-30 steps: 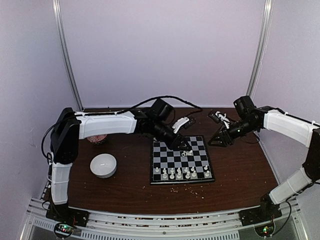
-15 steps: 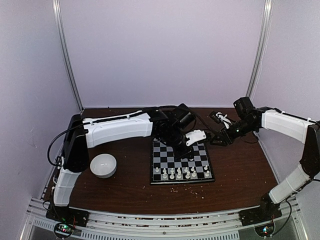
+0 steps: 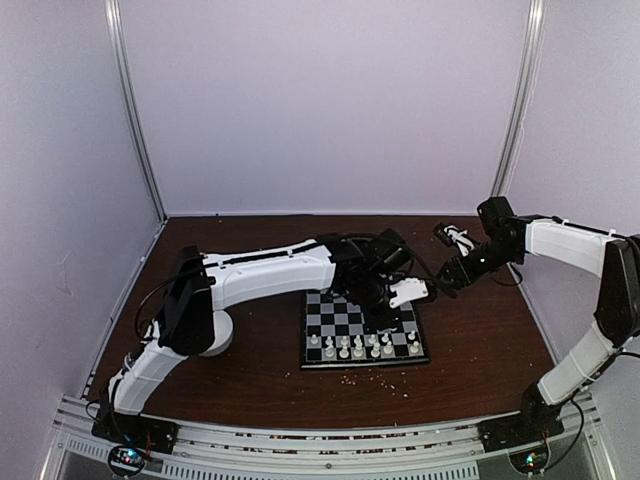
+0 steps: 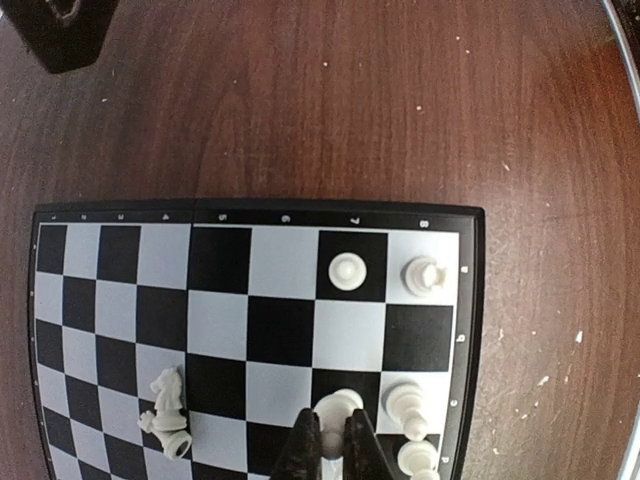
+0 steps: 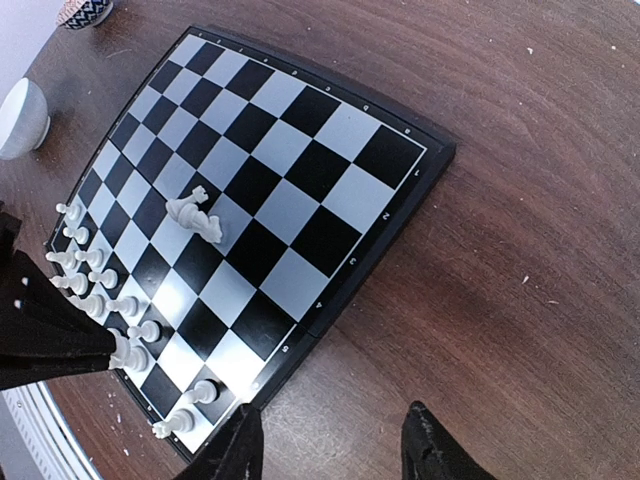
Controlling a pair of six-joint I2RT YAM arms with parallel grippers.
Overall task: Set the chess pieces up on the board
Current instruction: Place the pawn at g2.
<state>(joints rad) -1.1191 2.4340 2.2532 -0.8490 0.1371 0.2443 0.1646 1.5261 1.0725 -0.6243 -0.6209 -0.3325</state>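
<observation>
The left jaws, closed on a white pawn (image 4: 338,405) by the board's (image 4: 250,214) near edge.
Expect light, stiff, slick plastic: you should pinch its slim neck gently, or it may squirt free. Two chess pieces (image 4: 165,415) lie tipped mid-board; the right jaws stand part-open and empty just beside the board.

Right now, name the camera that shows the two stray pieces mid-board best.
Left wrist: the stray pieces look largest there, a knight with another lying beside it. Right wrist shows them smaller but unblocked, mid-board. From the top, the left arm hides that part of the board.
</observation>
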